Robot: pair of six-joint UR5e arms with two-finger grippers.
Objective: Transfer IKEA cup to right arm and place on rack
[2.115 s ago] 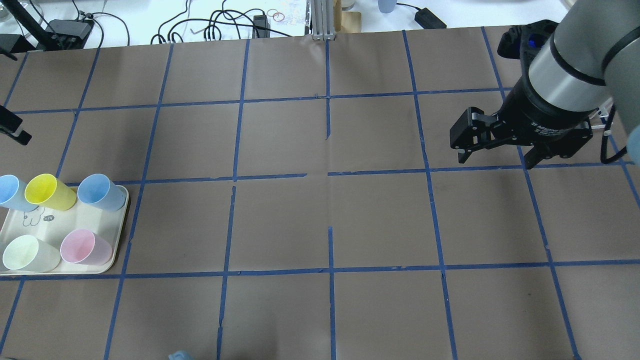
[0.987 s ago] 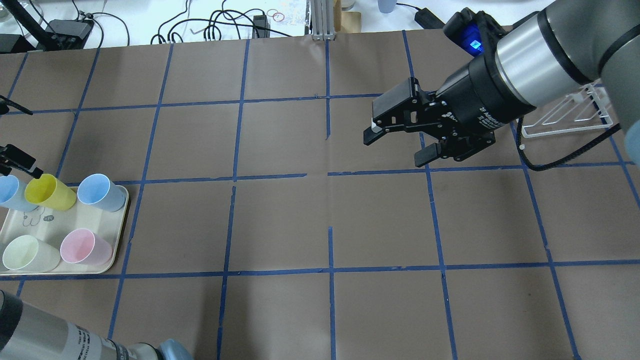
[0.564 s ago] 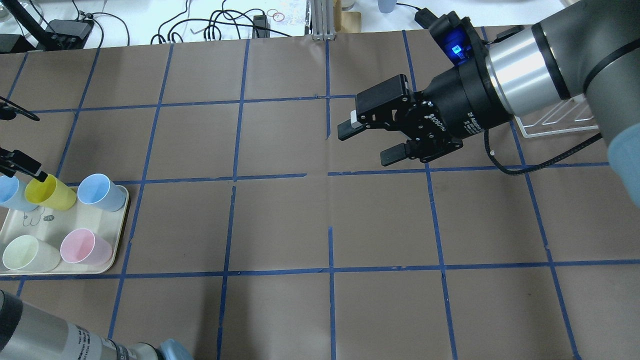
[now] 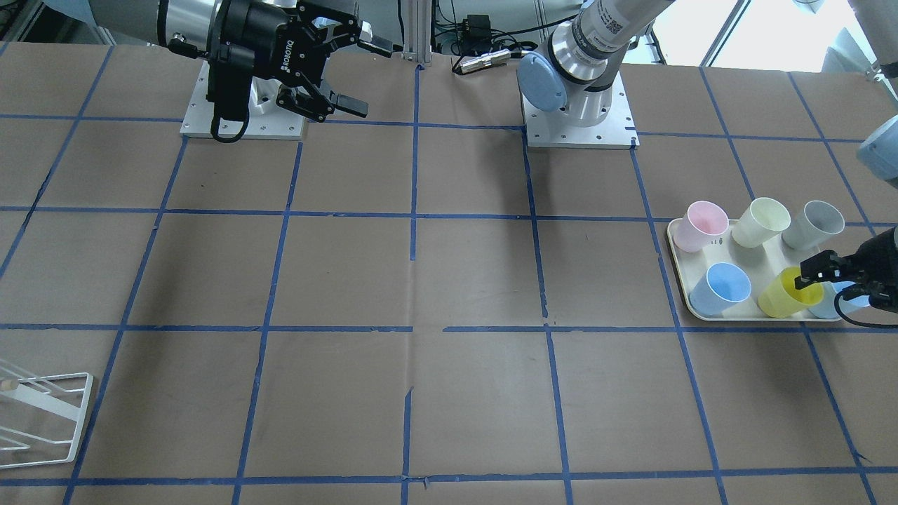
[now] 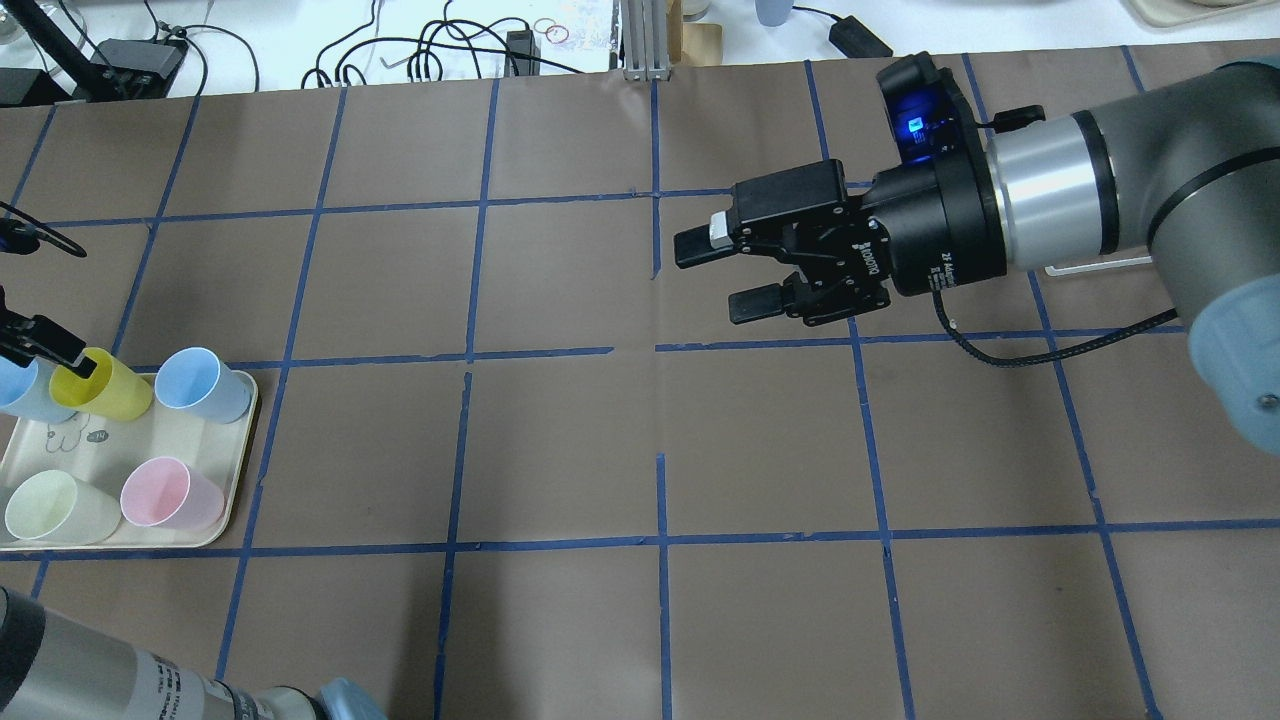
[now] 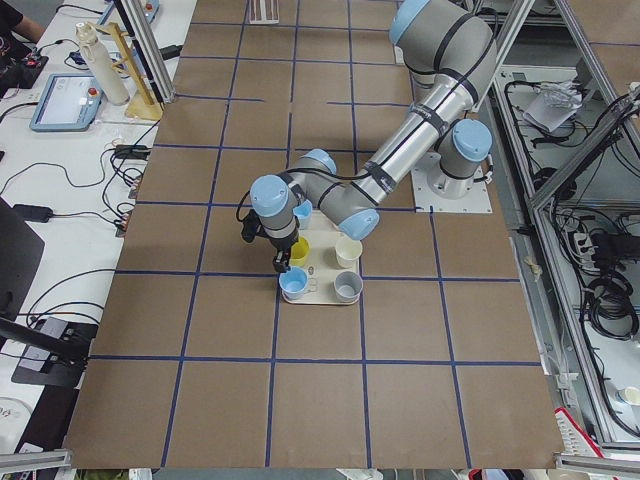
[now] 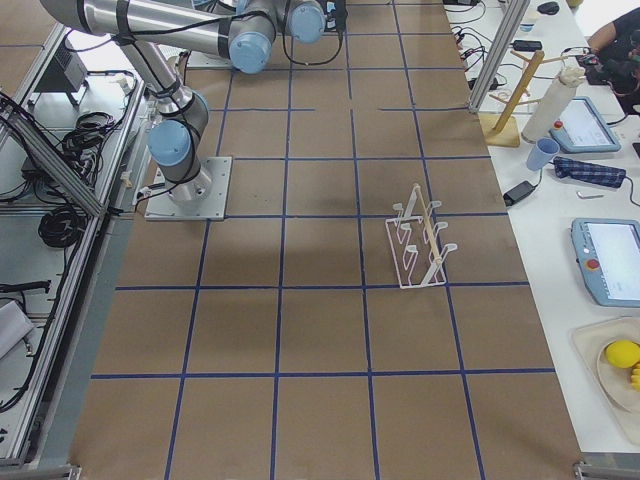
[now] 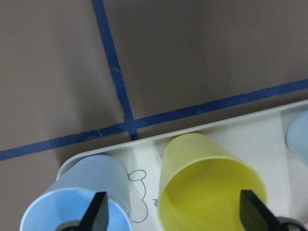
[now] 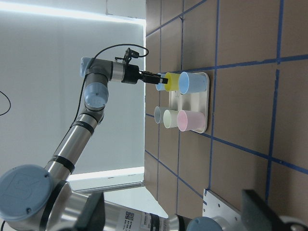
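The lemon-yellow IKEA cup (image 8: 207, 192) stands upright on the cream tray (image 5: 238, 470), also in the overhead view (image 5: 112, 392) and front view (image 4: 777, 298). My left gripper (image 8: 175, 211) is open just above it. One fingertip (image 8: 98, 211) is over the neighbouring blue cup (image 8: 82, 192), the other (image 8: 252, 207) at the yellow cup's opposite rim. My right gripper (image 5: 722, 275) is open and empty, held sideways above the table's middle-right, at the upper left in the front view (image 4: 365, 77). The white wire rack (image 7: 420, 240) stands at the right end (image 4: 42, 414).
The tray also holds a second blue cup (image 5: 200, 385), a pink cup (image 5: 170, 493), a pale cream cup (image 5: 55, 507) and a grey cup (image 4: 814, 223). Brown table with blue tape grid. The right arm's cable (image 5: 1060, 340) hangs near its gripper.
The right gripper swung left toward the table's middle and turned sideways. The left gripper came in from the left edge and lowered onto the yellow cup.
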